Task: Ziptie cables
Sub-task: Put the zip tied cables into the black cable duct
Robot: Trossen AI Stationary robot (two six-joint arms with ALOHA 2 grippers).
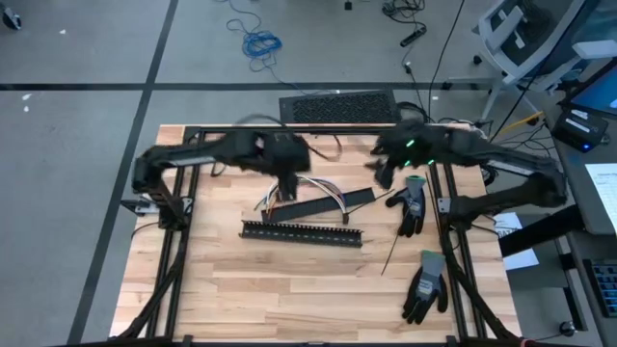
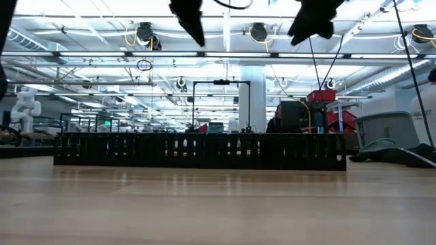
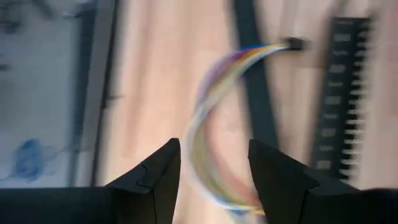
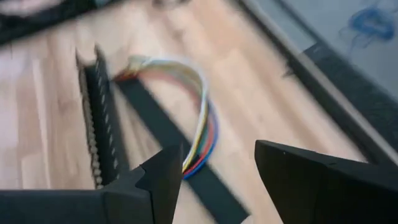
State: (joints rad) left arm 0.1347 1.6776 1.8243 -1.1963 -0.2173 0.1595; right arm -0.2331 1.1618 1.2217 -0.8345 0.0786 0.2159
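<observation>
Nearest the front edge of the wooden table (image 1: pixel 289 280), a grey-and-black glove (image 1: pixel 425 284) is lying flat on the right side, with a thin black zip-tie strip (image 1: pixel 396 247) lying loose just beyond it. Further in, a long black comb-like cable tray (image 1: pixel 302 232) is stretching across the middle of the table; in the low view it is filling the width of the scene as a dark slotted wall (image 2: pixel 197 151). Just behind that tray, the cables (image 1: pixel 313 192) are lying on the wood in a loose curve beside a flat black strip (image 1: pixel 318 203), their coloured wires fanning out from one gathered end. The left gripper (image 1: pixel 288 183) is hanging right above them with its fingers (image 3: pixel 158 174) standing apart and holding nothing, the cables (image 3: pixel 211 118) showing on the wood between and beyond them. A second glove (image 1: pixel 413 204) is lying to the right of the cables. The right gripper (image 1: pixel 385 172) is hovering near the far right part of the table, its fingers (image 4: pixel 155 180) also standing apart and empty, looking down on the cables (image 4: pixel 199 112). Beyond the table's far edge a dark box with a perforated grille (image 1: pixel 337 106) is sitting, and further off a coiled blue cord (image 1: pixel 260 43) is lying on the grey floor.
</observation>
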